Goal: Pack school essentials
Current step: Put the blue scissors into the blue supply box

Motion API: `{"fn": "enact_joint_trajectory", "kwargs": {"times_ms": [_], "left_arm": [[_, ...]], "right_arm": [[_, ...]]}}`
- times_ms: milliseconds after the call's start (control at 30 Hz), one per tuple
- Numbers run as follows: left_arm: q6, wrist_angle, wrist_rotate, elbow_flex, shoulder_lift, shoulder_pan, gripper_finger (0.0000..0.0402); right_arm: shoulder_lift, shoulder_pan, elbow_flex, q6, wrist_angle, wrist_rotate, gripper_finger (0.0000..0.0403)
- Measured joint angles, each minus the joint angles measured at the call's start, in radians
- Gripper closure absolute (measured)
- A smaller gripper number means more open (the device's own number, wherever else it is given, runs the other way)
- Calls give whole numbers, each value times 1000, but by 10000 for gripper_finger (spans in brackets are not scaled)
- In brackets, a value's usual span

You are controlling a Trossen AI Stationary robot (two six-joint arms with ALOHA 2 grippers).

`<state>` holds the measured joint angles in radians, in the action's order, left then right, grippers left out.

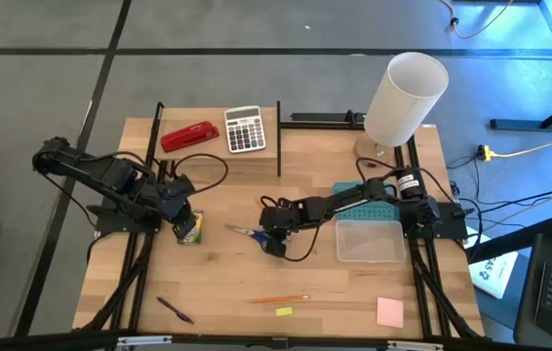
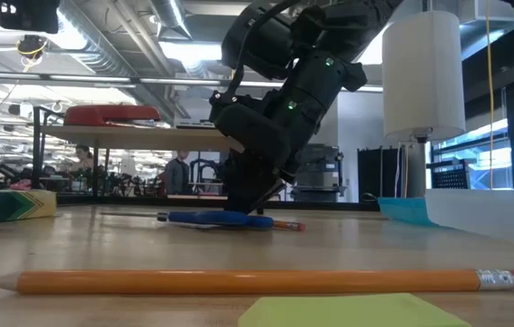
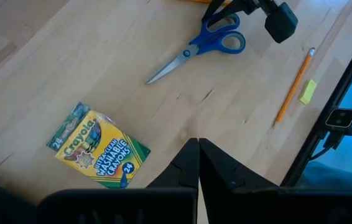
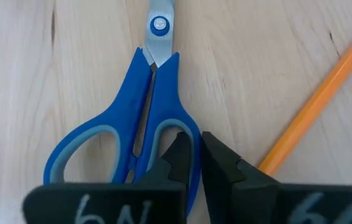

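Observation:
The blue-handled scissors lie flat on the table's middle, blades toward the left. My right gripper stands over their handles, shut on one loop. An orange pencil lies right beside them. My left gripper hangs shut above the wood next to the yellow-green crayon box, touching nothing. Near the table's near edge lie another orange pencil, the tiny yellow piece, the dark purple pen and the pink note pad. My right gripper holds the scissors by the rim of one handle loop, with one finger inside the loop and the other outside. The fingers come from above, slanting down. The scissors lie flat on the table.
A clear container stands right of the scissors, with a teal lid behind it. The red stapler and grey calculator sit at the far edge, and a white cylinder at the far right. Bare wood shows between scissors and the near items.

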<state>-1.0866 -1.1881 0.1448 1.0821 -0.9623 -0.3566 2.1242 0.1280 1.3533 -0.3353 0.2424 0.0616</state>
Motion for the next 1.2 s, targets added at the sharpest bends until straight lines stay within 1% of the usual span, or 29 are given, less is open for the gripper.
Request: {"fn": "enact_joint_trajectory", "kwargs": {"times_ms": [367,667,1067,1200], "left_arm": [[24,0,0,0,0,0,401],[26,7,0,0,0,0,401],[51,40,3,0,0,0,401],[52,47,19,0,0,0,401]], "right_arm": [[-41,1,-5,-4,51,-13,380],[-120,1,3,-5,105,-6,379],[-296,1,5,-1,339,-2,378],[-363,1,5,1,431,30,381]]}}
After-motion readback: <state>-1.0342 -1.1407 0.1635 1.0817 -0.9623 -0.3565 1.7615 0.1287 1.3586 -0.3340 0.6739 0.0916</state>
